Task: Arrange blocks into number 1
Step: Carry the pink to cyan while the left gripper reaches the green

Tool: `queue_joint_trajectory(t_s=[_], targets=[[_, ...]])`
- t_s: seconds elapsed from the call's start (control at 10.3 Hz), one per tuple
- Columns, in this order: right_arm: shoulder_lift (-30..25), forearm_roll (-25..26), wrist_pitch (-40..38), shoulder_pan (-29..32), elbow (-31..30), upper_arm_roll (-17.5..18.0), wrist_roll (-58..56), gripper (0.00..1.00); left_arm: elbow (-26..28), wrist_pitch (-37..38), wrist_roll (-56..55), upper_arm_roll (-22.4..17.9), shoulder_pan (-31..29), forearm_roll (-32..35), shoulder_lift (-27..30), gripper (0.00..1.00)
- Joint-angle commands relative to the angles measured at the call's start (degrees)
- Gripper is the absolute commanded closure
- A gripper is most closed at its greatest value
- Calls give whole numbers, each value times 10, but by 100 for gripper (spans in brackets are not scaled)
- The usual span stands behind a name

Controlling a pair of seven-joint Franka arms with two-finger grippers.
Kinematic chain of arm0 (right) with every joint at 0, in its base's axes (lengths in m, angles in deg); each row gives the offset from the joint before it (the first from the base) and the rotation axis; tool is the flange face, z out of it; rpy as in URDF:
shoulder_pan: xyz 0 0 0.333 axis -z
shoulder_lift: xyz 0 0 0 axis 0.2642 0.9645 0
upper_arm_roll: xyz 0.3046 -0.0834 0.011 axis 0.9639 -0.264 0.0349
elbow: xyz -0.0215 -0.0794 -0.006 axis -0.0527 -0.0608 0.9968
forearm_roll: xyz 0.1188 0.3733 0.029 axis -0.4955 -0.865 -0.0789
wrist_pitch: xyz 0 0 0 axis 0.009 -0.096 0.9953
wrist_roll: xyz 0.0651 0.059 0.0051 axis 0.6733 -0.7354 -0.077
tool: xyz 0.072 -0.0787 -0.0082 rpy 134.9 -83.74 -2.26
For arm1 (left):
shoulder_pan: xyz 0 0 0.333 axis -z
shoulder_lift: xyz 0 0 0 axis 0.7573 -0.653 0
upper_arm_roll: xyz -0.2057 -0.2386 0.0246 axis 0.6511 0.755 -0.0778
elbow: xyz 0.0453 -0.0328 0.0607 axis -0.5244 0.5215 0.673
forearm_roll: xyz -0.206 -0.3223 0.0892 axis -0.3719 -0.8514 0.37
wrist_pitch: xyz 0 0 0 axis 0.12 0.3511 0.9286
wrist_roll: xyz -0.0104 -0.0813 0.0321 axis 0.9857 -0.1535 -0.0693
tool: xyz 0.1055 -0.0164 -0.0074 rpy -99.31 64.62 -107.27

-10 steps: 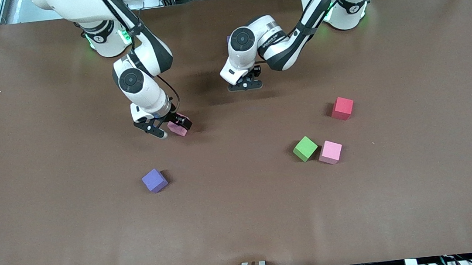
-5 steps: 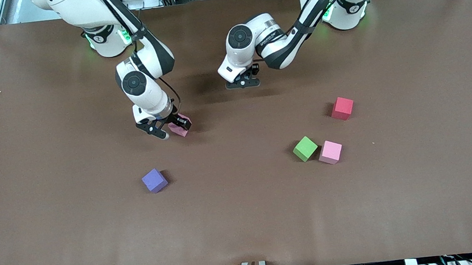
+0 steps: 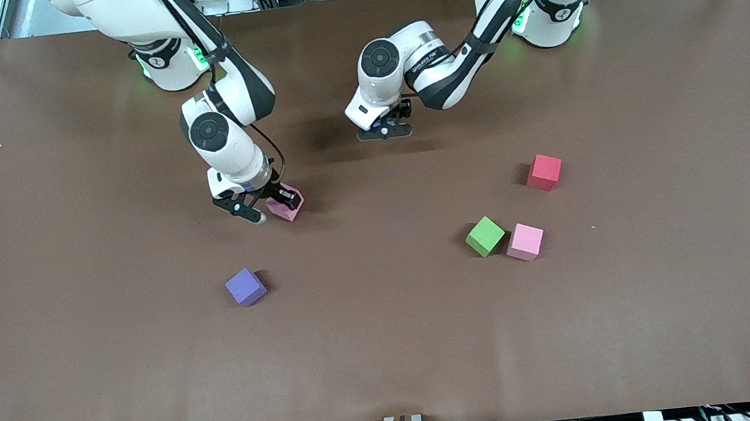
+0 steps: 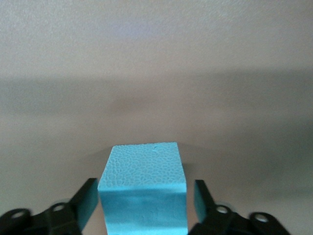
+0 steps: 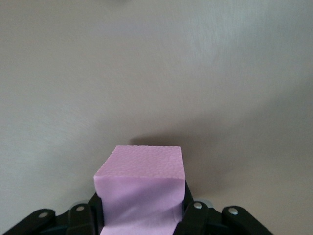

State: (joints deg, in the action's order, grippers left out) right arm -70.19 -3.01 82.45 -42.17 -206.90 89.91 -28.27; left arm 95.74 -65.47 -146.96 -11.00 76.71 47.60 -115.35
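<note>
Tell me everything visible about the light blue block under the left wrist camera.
The light blue block is a small cube of matte foam with a fine pebbled skin and one faint crease line on its top face. It sits square and upright on the brown table, between the fingers of the left pincer. The fingers stand open, each apart from it by a small gap. In the front view the arm hides it.

No legible text, label or number on anything here.
</note>
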Motion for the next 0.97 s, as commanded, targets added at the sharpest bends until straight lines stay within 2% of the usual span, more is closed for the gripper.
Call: queue_joint_trajectory(t_s=[0.0,0.19,0.39,0.48,0.58,0.78,0.87], targets=[[-62,-1,-21,-9,-22,-12,-41,49,-4,18,-3,4,-22,13,43,0],[-63,0,-11,-55,-18,-15,-51,49,-11,76,-3,3,-68,13,109,0],[-55,28,10,-116,-5,-23,-58,49,-18,108,-1,-2,-134,10,178,0],[-39,63,10,-149,13,-24,-55,49,-23,110,0,-10,-162,7,192,0],[-24,86,9,-171,37,-23,-52,49,-25,110,1,-38,-169,7,194,0],[28,88,6,-223,99,-25,-39,48,-44,110,6,-103,-169,4,182,0],[62,91,3,-257,135,-43,-32,48,-55,110,6,-120,-169,4,166,0]])
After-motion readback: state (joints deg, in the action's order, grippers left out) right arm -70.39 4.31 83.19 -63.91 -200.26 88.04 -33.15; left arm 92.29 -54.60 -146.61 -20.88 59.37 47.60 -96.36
